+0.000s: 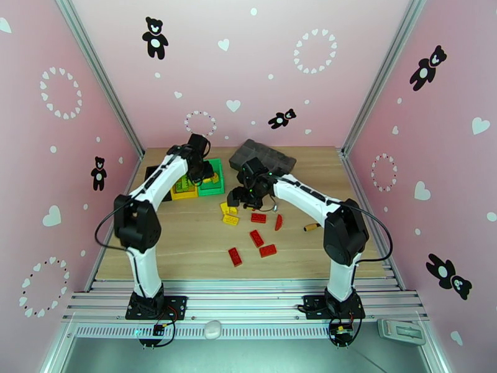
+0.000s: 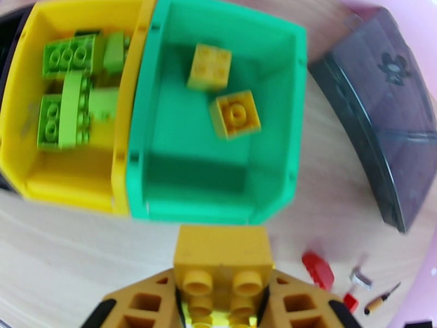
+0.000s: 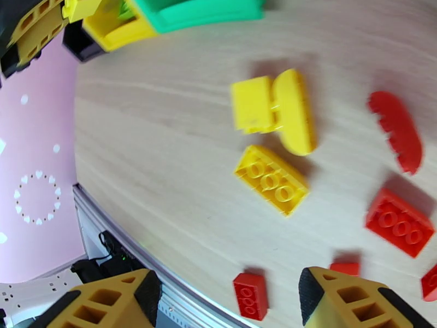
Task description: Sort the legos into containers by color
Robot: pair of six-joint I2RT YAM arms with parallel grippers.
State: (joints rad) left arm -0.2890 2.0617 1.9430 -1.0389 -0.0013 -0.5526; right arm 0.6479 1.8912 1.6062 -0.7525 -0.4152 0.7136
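A yellow brick [image 2: 223, 252] sits clamped in my left gripper [image 2: 221, 304]. The green bin [image 2: 207, 209], two yellow bricks [image 2: 209, 66] already inside, lies straight ahead, its near wall just beyond the brick. My right gripper [image 3: 226, 291] gapes empty.

Lime bricks [image 2: 65, 56], yellow bricks [image 3: 271, 180], red bricks [image 3: 399, 222]; green bin [image 2: 136, 159], yellow bin [image 2: 65, 184].

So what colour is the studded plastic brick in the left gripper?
Yellow brick, clearest in the left wrist view.
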